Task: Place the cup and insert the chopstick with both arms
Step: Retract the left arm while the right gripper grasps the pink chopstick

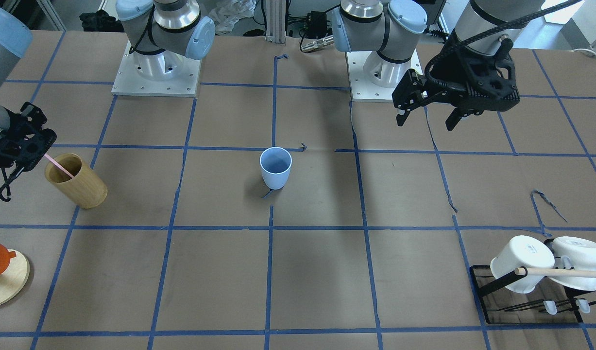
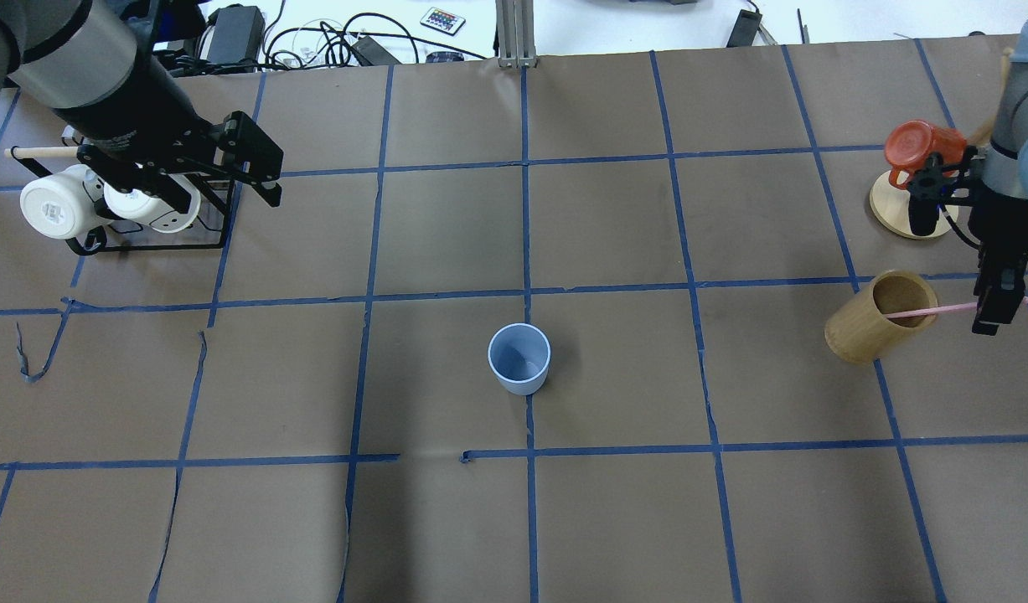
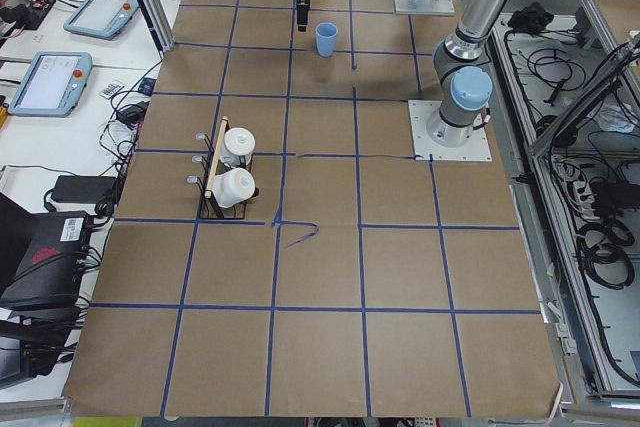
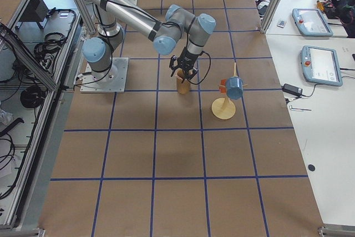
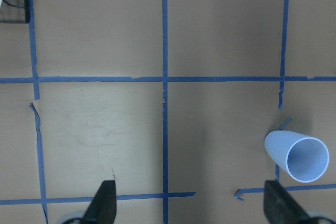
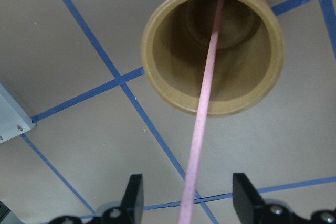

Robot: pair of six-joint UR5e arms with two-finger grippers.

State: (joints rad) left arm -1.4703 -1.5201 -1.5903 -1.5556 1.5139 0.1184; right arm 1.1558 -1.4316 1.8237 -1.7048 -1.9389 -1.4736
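Observation:
The light-blue cup [image 1: 276, 167] stands upright and empty at the table's middle; it also shows in the overhead view [image 2: 519, 358] and at the lower right of the left wrist view [image 5: 297, 156]. A pale-pink chopstick [image 6: 207, 87] leans with its lower end inside a tan wooden cup [image 2: 878, 322]. My right gripper [image 6: 189, 203] is at the stick's upper end, and its fingers [image 6: 134, 198] stand apart on either side of the stick without touching it. My left gripper [image 1: 426, 119] is open and empty, raised well away from the blue cup near the mug rack.
Two white mugs [image 2: 53, 205] hang on a black rack with a wooden dowel at the robot's far left. An orange mug [image 2: 920, 146] sits on a round wooden stand beyond the tan wooden cup. Blue tape lines grid the brown table.

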